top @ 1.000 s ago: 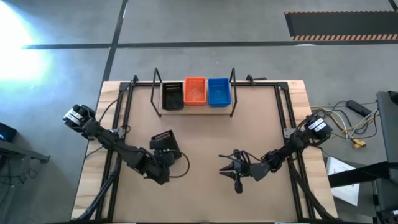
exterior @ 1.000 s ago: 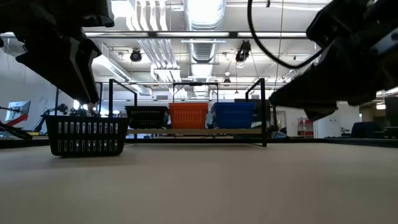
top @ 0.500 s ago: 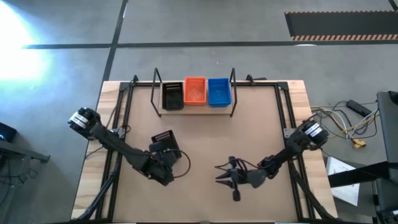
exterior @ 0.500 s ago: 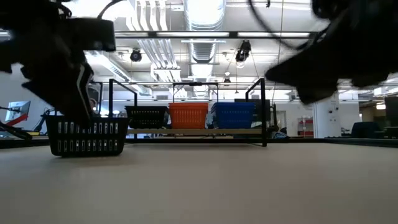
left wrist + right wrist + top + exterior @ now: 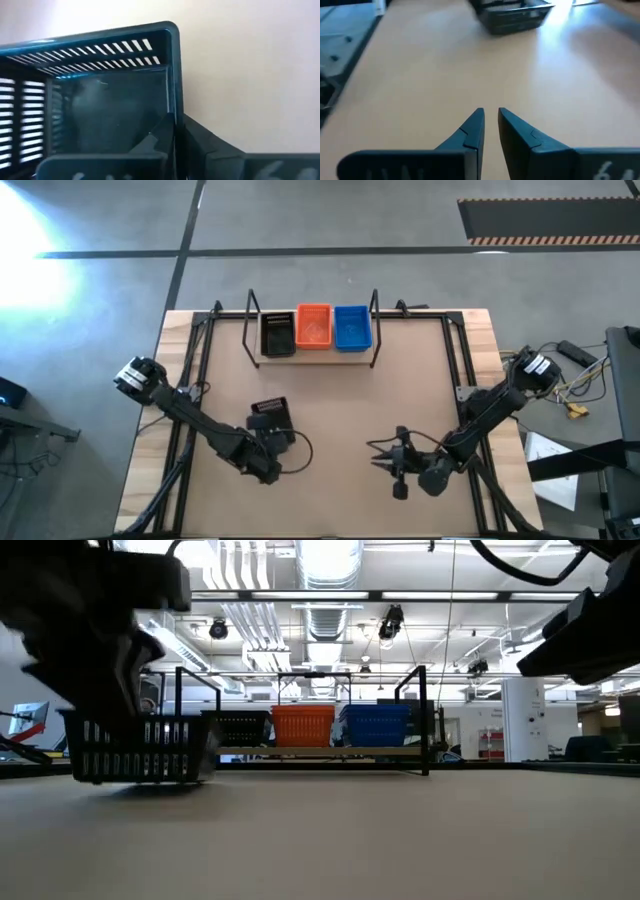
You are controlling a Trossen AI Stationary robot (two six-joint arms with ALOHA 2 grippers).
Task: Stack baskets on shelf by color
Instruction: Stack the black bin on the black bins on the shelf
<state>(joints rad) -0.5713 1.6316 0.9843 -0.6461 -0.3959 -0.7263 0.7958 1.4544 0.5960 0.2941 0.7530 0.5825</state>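
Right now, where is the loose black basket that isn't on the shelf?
In the high view the black basket sits left of the table's middle, nearer than the shelf, with the left gripper clamped on its wall.

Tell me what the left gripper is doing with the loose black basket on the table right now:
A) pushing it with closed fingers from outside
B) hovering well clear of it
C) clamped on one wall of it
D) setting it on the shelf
C: in the left wrist view the left gripper has one finger inside and one outside the wall of the black basket, away from the shelf.
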